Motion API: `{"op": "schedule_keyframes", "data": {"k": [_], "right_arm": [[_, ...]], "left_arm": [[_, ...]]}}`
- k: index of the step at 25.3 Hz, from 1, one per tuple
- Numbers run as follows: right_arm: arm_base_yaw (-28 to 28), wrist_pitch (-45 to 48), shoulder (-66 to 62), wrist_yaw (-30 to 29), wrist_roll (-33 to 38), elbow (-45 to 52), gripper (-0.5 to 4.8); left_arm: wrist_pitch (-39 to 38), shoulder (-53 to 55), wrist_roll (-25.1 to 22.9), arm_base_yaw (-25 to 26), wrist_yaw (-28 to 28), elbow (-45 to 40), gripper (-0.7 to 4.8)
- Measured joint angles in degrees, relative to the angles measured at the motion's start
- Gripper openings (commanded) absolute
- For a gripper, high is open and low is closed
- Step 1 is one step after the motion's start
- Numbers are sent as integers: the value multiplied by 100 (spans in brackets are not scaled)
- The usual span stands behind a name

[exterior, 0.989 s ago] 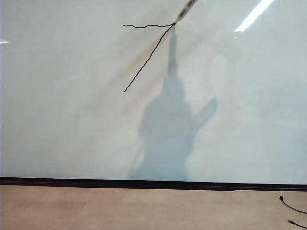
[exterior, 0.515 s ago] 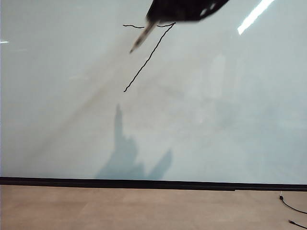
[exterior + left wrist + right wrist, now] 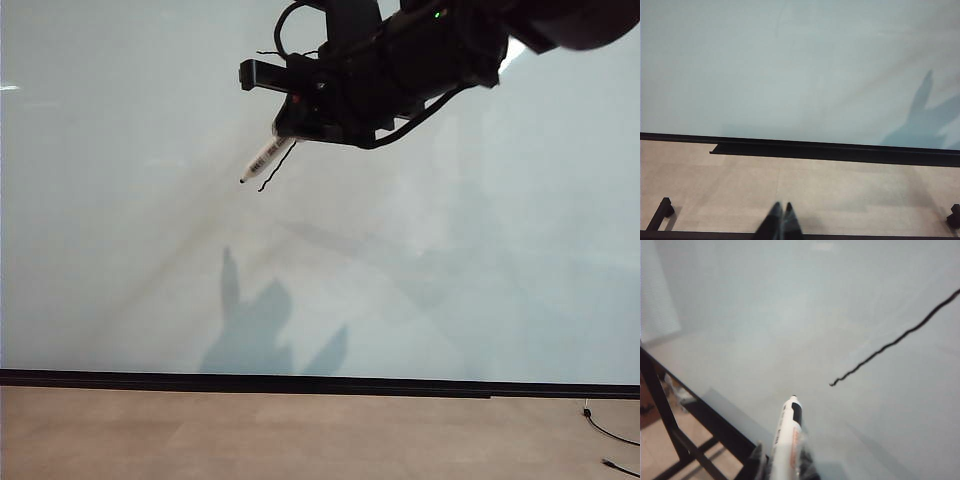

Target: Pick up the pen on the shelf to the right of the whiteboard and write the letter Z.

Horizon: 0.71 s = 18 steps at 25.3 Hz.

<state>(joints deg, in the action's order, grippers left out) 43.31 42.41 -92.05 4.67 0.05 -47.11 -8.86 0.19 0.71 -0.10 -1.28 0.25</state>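
The right gripper (image 3: 290, 128) hangs high in front of the board (image 3: 120, 250), its dark arm reaching in from the upper right of the exterior view. Its jaws are clamped on the pen (image 3: 262, 158), which sticks out beyond the fingertips and slants down toward the board's lower left. The pen's black tip sits just beside the lower end of the Z (image 3: 278, 172), a little to that stroke's left; whether the tip touches the board cannot be told. Only the diagonal stroke's lower end shows below the gripper, and bits of the top stroke peek out behind it; the rest is hidden by the arm. In the right wrist view the pen (image 3: 788, 437) points away from the gripper (image 3: 782, 467) at the board (image 3: 740, 315), with the end of the diagonal stroke (image 3: 880, 352) off to one side of the tip.

The left gripper (image 3: 780, 222) is held over the beige floor (image 3: 840, 185), well short of the board's black bottom strip (image 3: 840, 152). Its two fingers are pressed together on nothing.

A thin black cable (image 3: 610, 432) lies on the floor at the lower right of the exterior view.
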Motion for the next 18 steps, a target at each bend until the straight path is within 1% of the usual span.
{"op": "schedule_keyframes", "data": {"k": [8,18], "right_arm": [[-203,114,-579,-173,142,-442,-9],[-417,107,-581,-227,164,-470,-9]], "left_arm": [[0,0,-2,0,0,0,-5],[0,0,-2,-2,0,0,-4]]}}
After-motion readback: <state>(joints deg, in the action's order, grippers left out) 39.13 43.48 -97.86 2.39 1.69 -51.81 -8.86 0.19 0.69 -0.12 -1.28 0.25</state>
